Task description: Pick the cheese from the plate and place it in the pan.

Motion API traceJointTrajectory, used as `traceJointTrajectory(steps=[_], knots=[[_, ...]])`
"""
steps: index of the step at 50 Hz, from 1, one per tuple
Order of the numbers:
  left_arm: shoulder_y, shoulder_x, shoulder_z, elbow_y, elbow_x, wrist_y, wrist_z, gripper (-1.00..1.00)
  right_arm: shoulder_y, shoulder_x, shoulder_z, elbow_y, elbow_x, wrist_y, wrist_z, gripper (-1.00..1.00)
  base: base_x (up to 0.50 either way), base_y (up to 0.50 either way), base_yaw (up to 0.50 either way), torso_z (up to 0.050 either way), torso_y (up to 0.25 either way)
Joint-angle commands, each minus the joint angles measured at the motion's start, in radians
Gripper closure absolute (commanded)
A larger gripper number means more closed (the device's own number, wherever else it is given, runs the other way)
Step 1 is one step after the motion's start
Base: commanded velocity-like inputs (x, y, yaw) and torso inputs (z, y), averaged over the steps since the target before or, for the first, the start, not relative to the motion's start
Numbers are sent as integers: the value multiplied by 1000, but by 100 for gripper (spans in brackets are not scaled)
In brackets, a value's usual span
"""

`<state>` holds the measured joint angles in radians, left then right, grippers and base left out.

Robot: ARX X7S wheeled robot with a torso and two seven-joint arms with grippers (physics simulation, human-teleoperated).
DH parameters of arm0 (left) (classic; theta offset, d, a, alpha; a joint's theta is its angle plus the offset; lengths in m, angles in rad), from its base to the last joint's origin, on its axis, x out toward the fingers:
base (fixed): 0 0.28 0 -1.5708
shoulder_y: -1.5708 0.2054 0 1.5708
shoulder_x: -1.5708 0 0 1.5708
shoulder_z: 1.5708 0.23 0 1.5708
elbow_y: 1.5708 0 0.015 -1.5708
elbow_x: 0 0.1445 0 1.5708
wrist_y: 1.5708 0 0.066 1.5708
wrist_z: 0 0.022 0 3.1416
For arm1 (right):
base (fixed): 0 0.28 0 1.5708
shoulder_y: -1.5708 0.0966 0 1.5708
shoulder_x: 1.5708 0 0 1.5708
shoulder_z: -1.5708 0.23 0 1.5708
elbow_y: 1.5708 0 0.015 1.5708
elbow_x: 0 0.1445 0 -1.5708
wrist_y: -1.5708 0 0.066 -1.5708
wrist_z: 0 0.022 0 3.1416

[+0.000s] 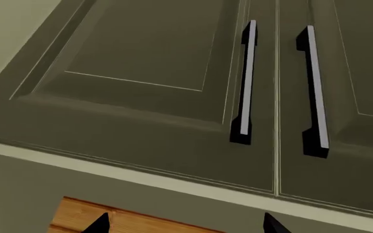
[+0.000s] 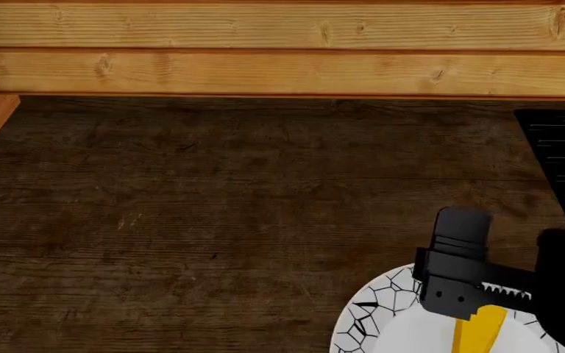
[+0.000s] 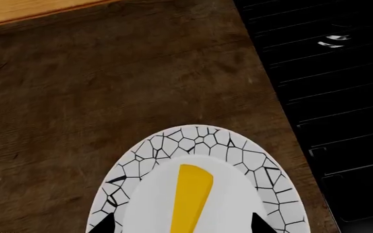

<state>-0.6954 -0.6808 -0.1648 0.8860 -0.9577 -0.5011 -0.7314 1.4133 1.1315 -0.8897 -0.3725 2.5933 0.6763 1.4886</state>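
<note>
The cheese (image 3: pixel 190 201) is a yellow-orange wedge lying in the middle of the white plate (image 3: pixel 199 138) with a black cracked-mosaic rim. In the head view the plate (image 2: pixel 381 309) sits at the counter's near right, with the cheese (image 2: pixel 481 332) partly under my right gripper (image 2: pixel 471 305). In the right wrist view my right gripper (image 3: pixel 181 225) is open, one fingertip on each side of the cheese, above the plate. My left gripper (image 1: pixel 186 227) is open and empty, facing cabinet doors. The pan is out of view.
A black stovetop (image 3: pixel 329 97) lies right beside the plate and also shows in the head view (image 2: pixel 562 154). The dark wooden counter (image 2: pixel 214 220) runs back to a light wooden wall (image 2: pixel 263 51). Olive cabinet doors with two bar handles (image 1: pixel 246 82) fill the left wrist view.
</note>
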Motion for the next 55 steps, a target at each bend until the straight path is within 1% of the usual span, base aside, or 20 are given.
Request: traceJointTrajectory(steps=[1, 21, 28, 39, 55], knots=[[-30, 13, 6, -3, -7, -25, 4, -100, 1, -14, -29, 18, -19, 5, -22, -100, 0, 0, 0, 0, 0], [-1, 5, -6, 12, -14, -13, 2, -100, 0, -12, -54, 33, -31, 8, -34, -100, 0, 0, 0, 0, 0], [1, 5, -4, 7, -13, -11, 3, -100, -23, -13, -68, 40, -47, 5, -56, -100, 0, 0, 0, 0, 0], [29, -14, -36, 26, -44, -7, -9, -100, -57, -16, -83, 55, -80, -2, -97, -100, 0, 0, 0, 0, 0], [42, -13, -34, 21, -36, 2, -5, -100, -81, -22, -97, 66, -101, -9, -124, -100, 0, 0, 0, 0, 0]])
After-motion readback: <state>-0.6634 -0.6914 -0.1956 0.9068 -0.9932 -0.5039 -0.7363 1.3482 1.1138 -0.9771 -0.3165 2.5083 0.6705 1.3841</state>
